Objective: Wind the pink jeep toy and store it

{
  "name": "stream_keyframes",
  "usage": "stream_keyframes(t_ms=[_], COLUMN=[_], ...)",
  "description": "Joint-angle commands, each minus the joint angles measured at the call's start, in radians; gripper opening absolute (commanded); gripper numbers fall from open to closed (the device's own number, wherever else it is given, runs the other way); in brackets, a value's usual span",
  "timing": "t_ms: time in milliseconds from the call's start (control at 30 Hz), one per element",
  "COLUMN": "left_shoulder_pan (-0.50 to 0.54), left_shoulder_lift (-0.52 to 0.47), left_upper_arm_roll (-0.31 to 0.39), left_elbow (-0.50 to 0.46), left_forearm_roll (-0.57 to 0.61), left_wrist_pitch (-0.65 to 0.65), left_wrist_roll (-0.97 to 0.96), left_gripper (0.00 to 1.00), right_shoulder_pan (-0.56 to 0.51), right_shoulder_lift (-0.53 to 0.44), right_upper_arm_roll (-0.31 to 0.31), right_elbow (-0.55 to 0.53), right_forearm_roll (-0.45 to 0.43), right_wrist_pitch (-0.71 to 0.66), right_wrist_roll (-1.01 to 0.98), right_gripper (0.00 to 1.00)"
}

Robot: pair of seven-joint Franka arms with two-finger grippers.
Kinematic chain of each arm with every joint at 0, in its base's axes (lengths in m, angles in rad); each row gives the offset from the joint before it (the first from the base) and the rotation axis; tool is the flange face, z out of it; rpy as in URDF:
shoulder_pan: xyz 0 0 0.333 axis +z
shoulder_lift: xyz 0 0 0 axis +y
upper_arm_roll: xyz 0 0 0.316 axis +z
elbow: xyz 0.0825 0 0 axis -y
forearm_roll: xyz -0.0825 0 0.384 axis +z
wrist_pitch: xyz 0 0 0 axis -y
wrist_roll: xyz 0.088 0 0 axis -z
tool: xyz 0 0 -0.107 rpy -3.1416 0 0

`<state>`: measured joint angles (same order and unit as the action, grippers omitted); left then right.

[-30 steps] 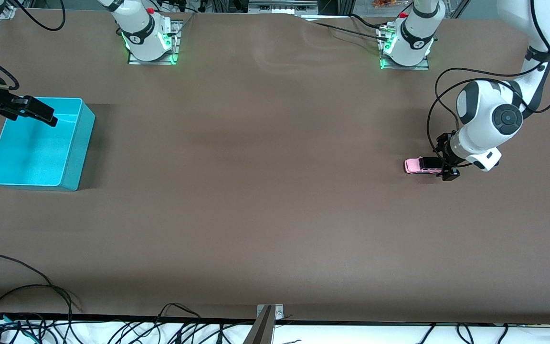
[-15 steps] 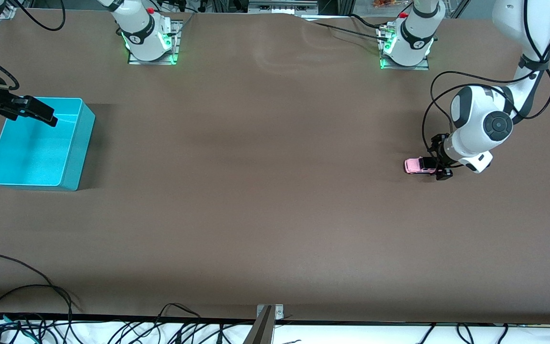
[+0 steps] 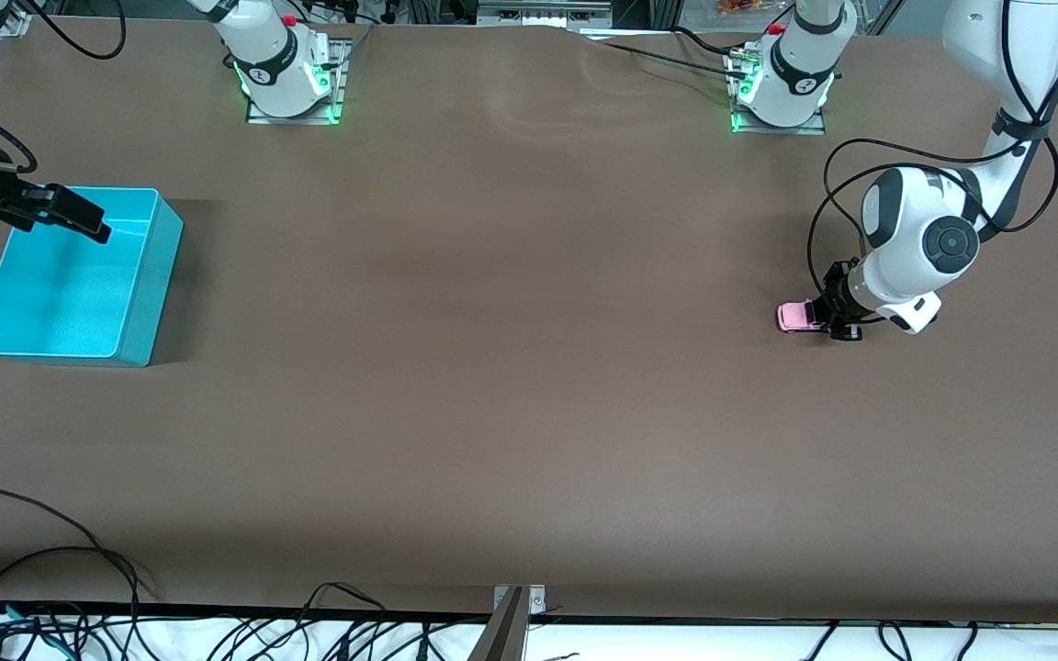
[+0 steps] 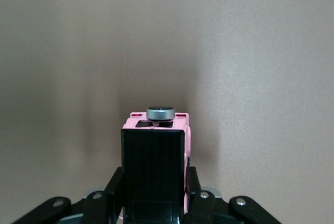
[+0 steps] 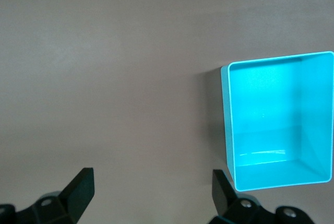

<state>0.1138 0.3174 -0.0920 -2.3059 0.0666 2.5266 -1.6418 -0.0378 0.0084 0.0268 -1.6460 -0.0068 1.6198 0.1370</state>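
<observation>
The pink jeep toy (image 3: 795, 317) stands on the brown table near the left arm's end, with only its pink nose showing in the front view. My left gripper (image 3: 834, 319) is down at table level, shut on the jeep's rear half. In the left wrist view the jeep's black roof (image 4: 153, 174) fills the space between the two fingers (image 4: 194, 192), which press its pink sides, and a silver knob (image 4: 160, 113) stands at its rear. My right gripper (image 3: 79, 218) waits open over the turquoise bin (image 3: 141, 323), its fingertips (image 5: 82, 187) wide apart with nothing between them.
The turquoise bin (image 5: 229, 125) stands open at the right arm's end of the table, with nothing showing inside it. Both arm bases (image 3: 286, 69) sit at the table's edge farthest from the front camera. Loose cables (image 3: 51, 551) lie along the edge nearest it.
My left arm has lowered and shifted a little toward the jeep. Its fingers have closed on the toy's sides. The right arm has not moved.
</observation>
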Motion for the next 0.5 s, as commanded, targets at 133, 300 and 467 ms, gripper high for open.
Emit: stream_keyframes(t_ms=[133, 300, 467], left_shoulder_pan=[-0.017, -0.016, 0.000], left_shoulder_lift=[0.037, 0.038, 0.051], left_upper_arm_roll=[0.003, 0.000, 0.000], left_elbow=[0.013, 0.020, 0.020], left_forearm_roll=[0.101, 0.107, 0.107], left_wrist_pitch=[0.003, 0.004, 0.055], left_wrist_roll=[-0.058, -0.090, -0.160], left_gripper=[0.19, 0.19, 0.19], right_shoulder_pan=[-0.001, -0.001, -0.001], right_shoulder_lift=[0.008, 0.008, 0.008], right_upper_arm_roll=[0.002, 0.002, 0.002], right_elbow=[0.026, 0.028, 0.026], right_forearm_roll=[-0.010, -0.010, -0.010], right_wrist_pitch=[-0.021, -0.021, -0.021], right_wrist_roll=[-0.014, -0.014, -0.014], right_gripper=[1.00, 1.00, 1.00])
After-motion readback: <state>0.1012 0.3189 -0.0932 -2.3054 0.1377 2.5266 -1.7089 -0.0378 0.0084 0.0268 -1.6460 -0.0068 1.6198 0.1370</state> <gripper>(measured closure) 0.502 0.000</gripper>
